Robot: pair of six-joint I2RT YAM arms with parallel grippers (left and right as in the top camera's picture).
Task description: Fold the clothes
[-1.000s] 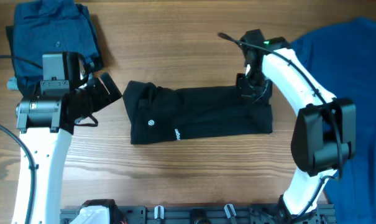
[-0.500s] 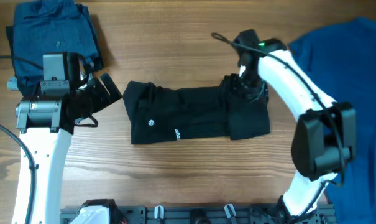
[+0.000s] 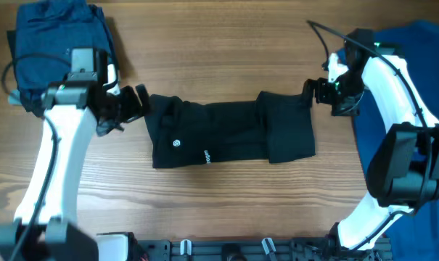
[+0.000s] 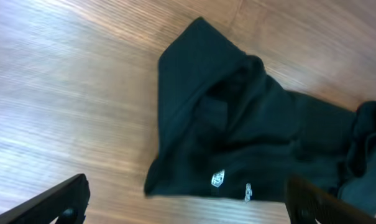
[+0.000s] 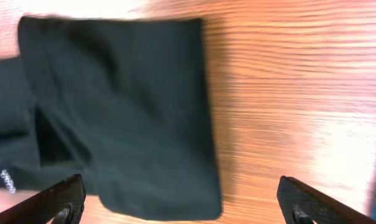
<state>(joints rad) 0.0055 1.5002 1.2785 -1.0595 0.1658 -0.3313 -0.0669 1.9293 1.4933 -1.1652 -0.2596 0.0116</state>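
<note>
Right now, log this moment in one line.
black shirt: right end folded over | left claw: open, at left end | right claw: open, at right end

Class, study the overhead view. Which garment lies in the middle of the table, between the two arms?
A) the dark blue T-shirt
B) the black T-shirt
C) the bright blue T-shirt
B: the black T-shirt lies stretched out in the middle, while the bright blue T-shirt is at the right edge and the dark blue T-shirt is in the far left corner.
</note>
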